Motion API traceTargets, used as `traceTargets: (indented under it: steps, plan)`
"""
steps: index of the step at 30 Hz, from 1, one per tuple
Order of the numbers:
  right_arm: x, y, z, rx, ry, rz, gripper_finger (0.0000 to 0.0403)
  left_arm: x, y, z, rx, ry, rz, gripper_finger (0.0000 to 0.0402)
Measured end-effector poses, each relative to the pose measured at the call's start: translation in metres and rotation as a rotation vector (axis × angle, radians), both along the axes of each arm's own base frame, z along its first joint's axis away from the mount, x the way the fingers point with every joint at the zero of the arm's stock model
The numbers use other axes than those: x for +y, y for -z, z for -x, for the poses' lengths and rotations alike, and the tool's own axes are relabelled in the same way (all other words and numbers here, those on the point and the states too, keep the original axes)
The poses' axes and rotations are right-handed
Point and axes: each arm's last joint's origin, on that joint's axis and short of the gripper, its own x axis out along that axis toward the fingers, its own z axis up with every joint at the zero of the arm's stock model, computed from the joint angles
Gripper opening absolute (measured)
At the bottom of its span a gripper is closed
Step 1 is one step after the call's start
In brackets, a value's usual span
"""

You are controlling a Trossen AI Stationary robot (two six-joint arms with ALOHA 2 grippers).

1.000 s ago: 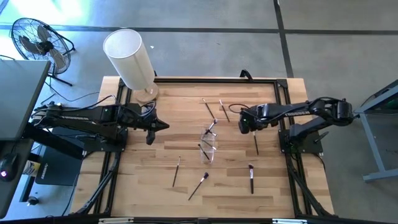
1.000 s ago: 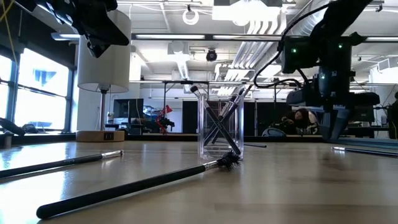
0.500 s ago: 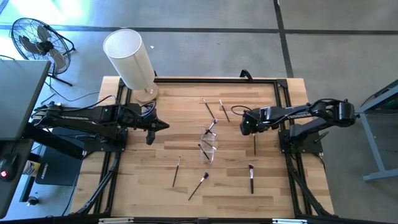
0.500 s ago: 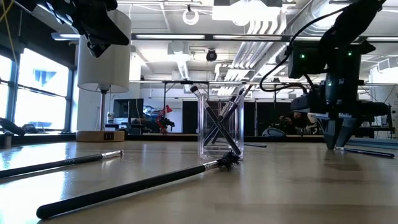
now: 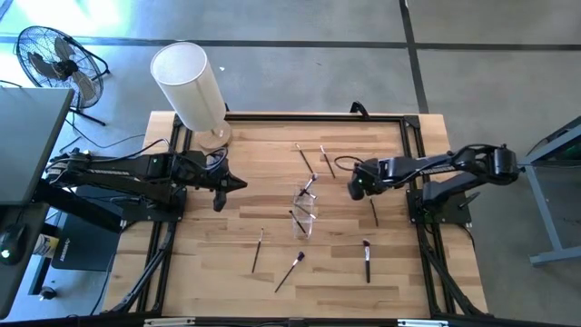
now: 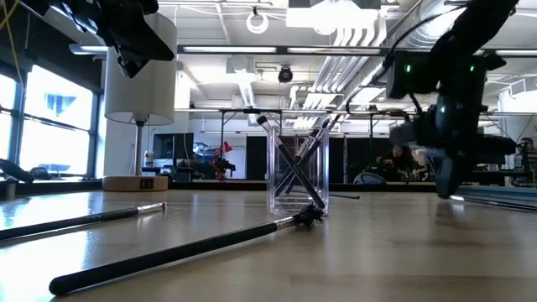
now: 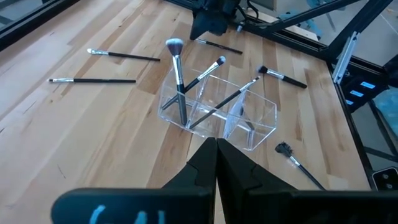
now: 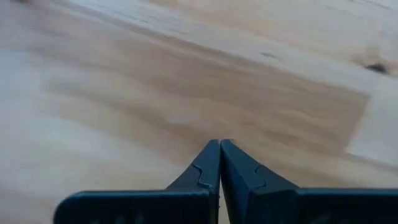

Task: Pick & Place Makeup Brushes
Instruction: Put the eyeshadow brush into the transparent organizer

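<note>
Several makeup brushes lie flat on the wooden table (image 5: 272, 154): two at the far middle (image 5: 307, 162), one at the right (image 5: 372, 211), and three near the front (image 5: 290, 271). More brushes stand slanted in a clear organizer (image 5: 306, 213) (image 7: 217, 112). My right gripper (image 5: 357, 186) (image 8: 219, 144) points down just left of the right-hand brush's far end. It is shut, and no brush shows between its fingers. My left gripper (image 5: 222, 186) (image 7: 216, 144) hovers shut at the table's left.
A white cylindrical lamp (image 5: 188, 86) stands at the table's far left corner, and a fan (image 5: 54, 59) stands on the floor beyond it. A black frame (image 5: 413, 154) runs along the table's edges. Bare wood lies between the organizer and the left arm.
My right gripper has sunk toward the table beside the right-hand brush. Its fingers stood apart half a second ago in the low view and are now together. The brush still lies on the table. My left arm has kept still.
</note>
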Motion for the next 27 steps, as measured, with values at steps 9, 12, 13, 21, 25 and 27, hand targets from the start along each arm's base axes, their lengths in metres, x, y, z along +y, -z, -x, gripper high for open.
traceTargets:
  steps: [9, 12, 13, 21, 25, 27]
  plan:
    - [0.036, -0.063, -0.008, -0.302, -0.027, 0.203, 0.0001, -0.002, 0.0, 0.0, 0.0, 0.046, 0.022, 0.0001]
    - [0.05, -0.081, -0.013, -0.451, -0.064, 0.312, 0.0, -0.002, 0.0, 0.0, 0.0, 0.055, 0.027, 0.0001]
    - [0.055, -0.087, -0.018, -0.53, -0.081, 0.358, 0.0, -0.002, 0.0, 0.0, 0.0, 0.057, 0.027, 0.0001]
    - [0.082, -0.116, -0.066, -0.887, -0.199, 0.753, 0.0, -0.002, 0.0, 0.0, -0.001, 0.062, 0.03, 0.0001]
    - [0.088, -0.107, -0.092, -0.909, -0.305, 0.912, 0.0, -0.002, 0.0, 0.0, -0.001, 0.061, 0.03, 0.0001]
    - [0.091, -0.097, -0.103, -0.888, -0.358, 0.974, 0.0, -0.002, 0.0, 0.0, -0.001, 0.062, 0.029, 0.0001]
